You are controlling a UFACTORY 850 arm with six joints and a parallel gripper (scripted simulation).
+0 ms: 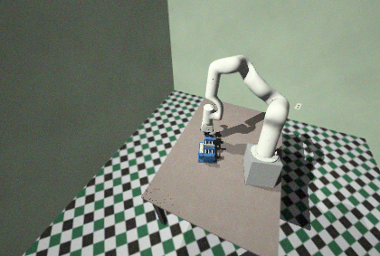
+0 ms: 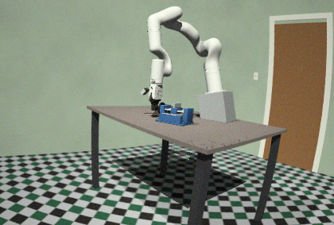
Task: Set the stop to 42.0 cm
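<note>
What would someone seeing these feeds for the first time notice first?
Probably the white arm arching up from its grey pedestal and down to the table. Next comes the small blue stop fixture near the table's left edge, the only bright thing there. The gripper is shut on the handwheel at the fixture's end, too small to make out.
</note>
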